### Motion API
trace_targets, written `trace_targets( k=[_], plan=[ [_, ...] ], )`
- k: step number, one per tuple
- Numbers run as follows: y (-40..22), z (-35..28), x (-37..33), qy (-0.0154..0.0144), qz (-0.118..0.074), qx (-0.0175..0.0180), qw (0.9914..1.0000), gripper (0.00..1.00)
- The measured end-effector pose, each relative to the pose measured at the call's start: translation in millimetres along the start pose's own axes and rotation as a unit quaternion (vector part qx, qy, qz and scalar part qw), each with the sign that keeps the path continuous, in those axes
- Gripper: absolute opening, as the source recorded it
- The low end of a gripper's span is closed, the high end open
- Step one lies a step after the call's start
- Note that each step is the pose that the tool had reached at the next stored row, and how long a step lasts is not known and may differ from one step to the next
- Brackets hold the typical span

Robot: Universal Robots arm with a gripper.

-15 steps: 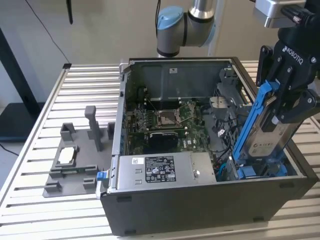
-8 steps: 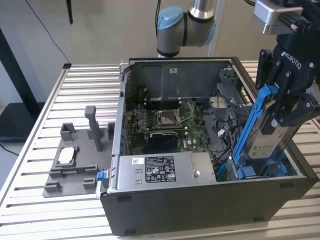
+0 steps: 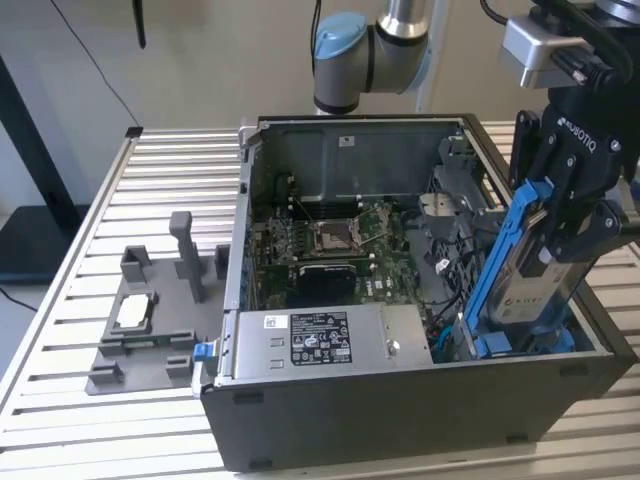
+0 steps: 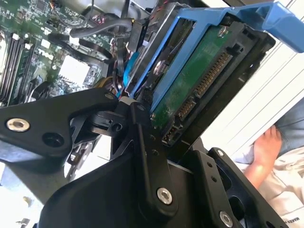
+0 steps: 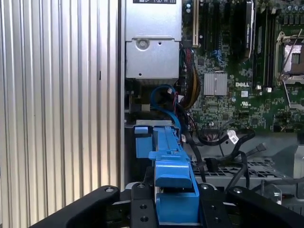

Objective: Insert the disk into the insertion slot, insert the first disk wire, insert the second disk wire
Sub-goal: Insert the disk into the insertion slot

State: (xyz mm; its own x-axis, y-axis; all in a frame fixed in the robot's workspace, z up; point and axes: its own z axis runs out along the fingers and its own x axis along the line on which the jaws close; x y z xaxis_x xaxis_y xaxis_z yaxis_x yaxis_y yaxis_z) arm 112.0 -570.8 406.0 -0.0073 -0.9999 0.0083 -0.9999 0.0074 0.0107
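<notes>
A ribbed metal table point(image 3: 120, 180) carries the open black computer case point(image 3: 400, 420) across the middle of the exterior view. The case lies on its side, so its inside faces up and can be reached from above. The robot arm point(image 3: 350, 60) comes in from the top edge. Its gripper point(image 3: 565, 235), at the exterior view's upper right, is clenched on the disk point(image 3: 500, 270), with a finger on each flat face so the blue frame's edges are free to slide. The disk is tilted: its lower end dips into the case's lower right corner, at the insertion slot point(image 3: 470, 335), while most of it stands above the rim, so I judge it not seated. In the first wrist view, loose cables point(image 5: 166, 102) lie just above the blue frame. A person's hand point(image 4: 266, 152) rests at the second wrist view's right edge.
</notes>
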Motion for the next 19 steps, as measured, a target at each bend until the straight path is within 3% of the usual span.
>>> trace_targets(
  k=[19],
  plan=[
    [-0.3, 33.6, -0.3, -0.0024, 0.000, 0.0000, 1.00000, 0.33]
  ],
)
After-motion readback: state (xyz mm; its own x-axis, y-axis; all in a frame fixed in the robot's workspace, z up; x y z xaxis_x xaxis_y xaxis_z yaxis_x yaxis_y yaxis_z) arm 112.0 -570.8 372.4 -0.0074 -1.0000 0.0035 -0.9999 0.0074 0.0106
